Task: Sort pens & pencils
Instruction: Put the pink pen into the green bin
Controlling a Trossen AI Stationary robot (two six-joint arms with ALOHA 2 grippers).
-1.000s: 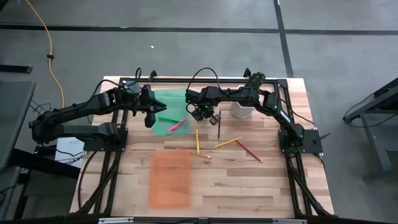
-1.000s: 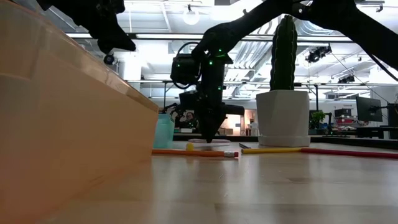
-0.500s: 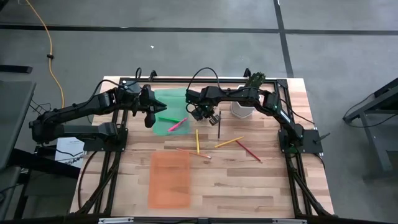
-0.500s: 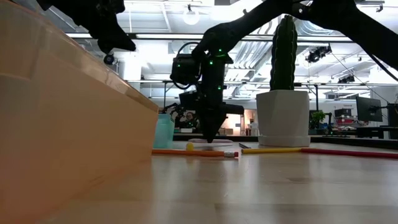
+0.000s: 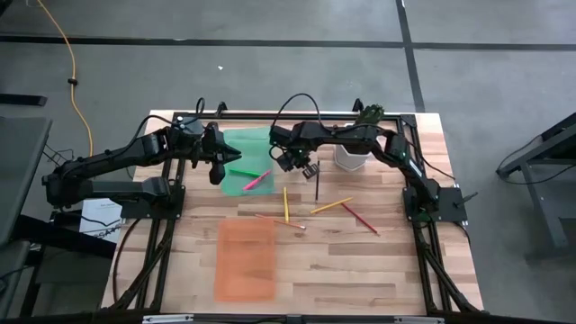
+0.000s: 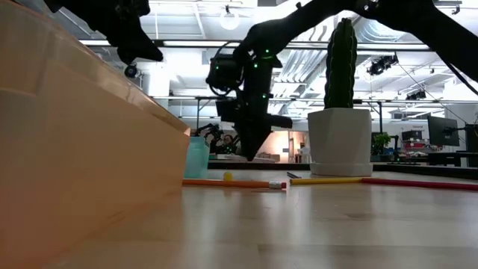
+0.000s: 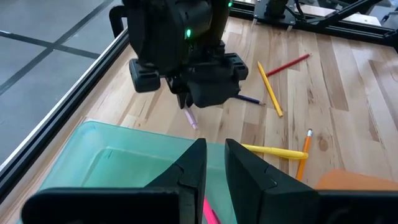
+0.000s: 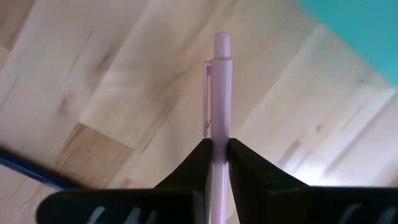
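Note:
My right gripper (image 5: 293,165) is shut on the pale pink pen (image 8: 219,81), above the table just right of the green tray (image 5: 243,153); it also shows in the left wrist view (image 7: 186,102). My left gripper (image 7: 214,165) hovers over the green tray, open by a narrow gap and empty. A magenta pen (image 5: 256,180) lies in that tray. On the wood lie a yellow pen (image 5: 285,205), an orange pencil (image 5: 279,220), a yellow-orange pencil (image 5: 331,206), a red pencil (image 5: 360,218) and a dark pencil (image 5: 316,184). A green pen lies in the green tray too. My right gripper pinches the pale pink pen's barrel (image 8: 219,148) between its two fingers. The pen lies across the fingers, its clip end (image 8: 214,56) sticking out to one side. The fingers point nearly straight down. The pen is lifted clear of the table, held about level.
An orange tray (image 5: 246,261) lies toward the near edge, left of middle; its wall (image 6: 75,149) fills the low view's left. A white pot with a cactus (image 6: 340,142) stands at the far right (image 5: 349,159). Bare wood lies near the front right.
My right gripper has risen with the pale pink pen, which lay on the table a second ago and now hangs clear of it. The gripper has also gone slightly toward the far edge.

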